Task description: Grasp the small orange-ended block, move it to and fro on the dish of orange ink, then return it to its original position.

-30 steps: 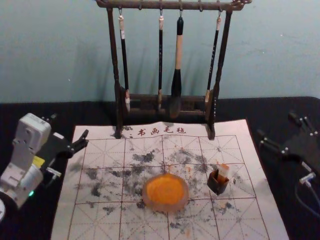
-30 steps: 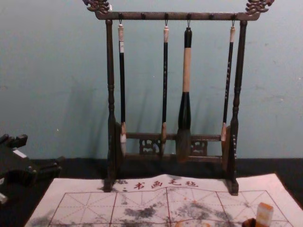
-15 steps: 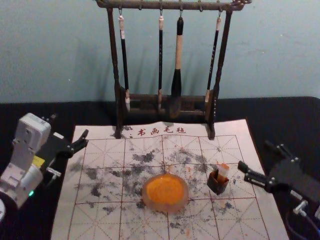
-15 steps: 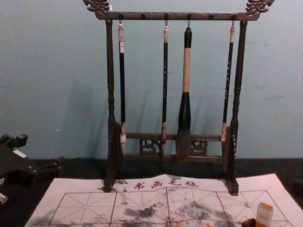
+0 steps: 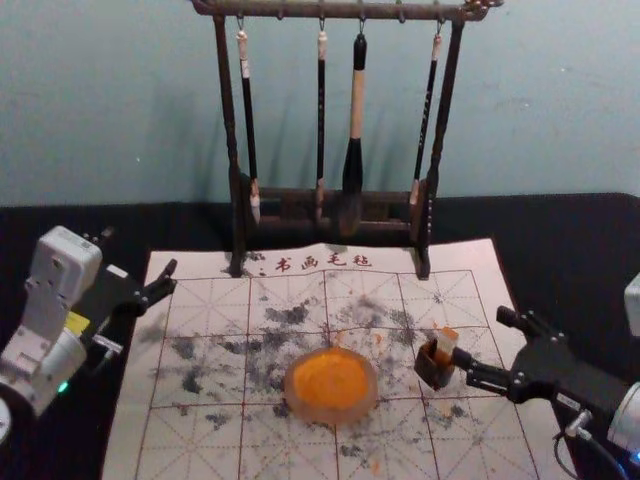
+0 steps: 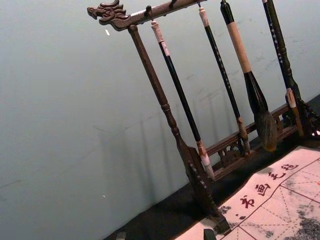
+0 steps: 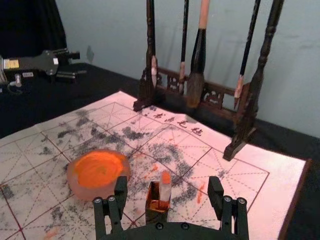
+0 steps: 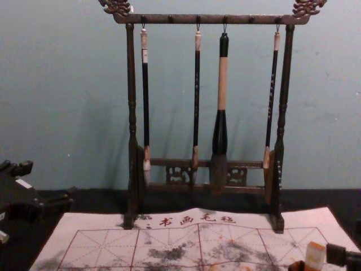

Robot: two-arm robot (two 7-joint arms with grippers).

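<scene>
Brushes [image 6: 255, 92] hang from a dark wooden rack [image 6: 161, 95].

Looks, in the head view, forward and down from high behind both pincers, taking in the dish [image 5: 332, 385] between them. Sits lower in the chest view, facing nearly level past the right pincer to the rack [image 8: 132, 84], sharing rack and mat [image 8: 101, 243] with the head view. Peers, in the right wrist view, from close behind the right pincer [image 7: 168, 185], slantwise over dish and mat; tilts, in the left wrist view, from behind the left pincer [image 6: 164, 235] toward the rack beyond
</scene>
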